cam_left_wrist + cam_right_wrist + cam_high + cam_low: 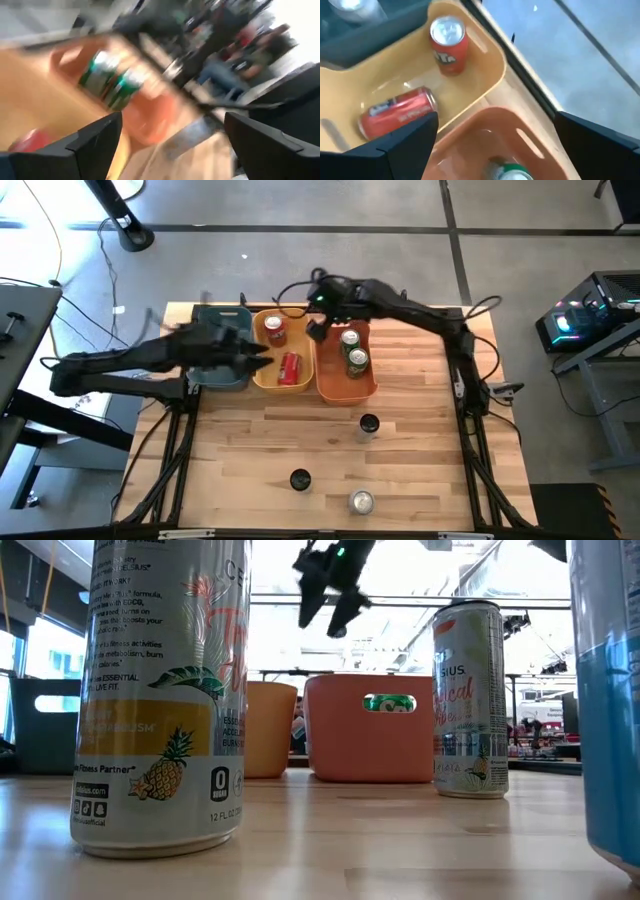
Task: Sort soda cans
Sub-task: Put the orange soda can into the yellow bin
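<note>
Three bins stand in a row at the table's far side: dark teal [215,370], yellow [262,370], orange [335,385]. One red can [273,328] stands upright and one [290,367] lies on its side in the yellow bin. Two green cans [354,350] stand in the orange bin. A silvery can top [350,7] shows in the teal bin. Three cans stand on the table: two with dark tops [369,424] [299,479] and one with a silver top [361,502]. My left gripper [258,356] is open and empty over the teal bin's right edge. My right gripper [318,330] is open and empty in the air between the yellow and orange bins.
In the low view the near cans [160,690] [470,700] stand tall in front of the bins, and my right gripper [328,595] hangs well above the orange bin [370,730]. Bare wood lies between the bins and the loose cans.
</note>
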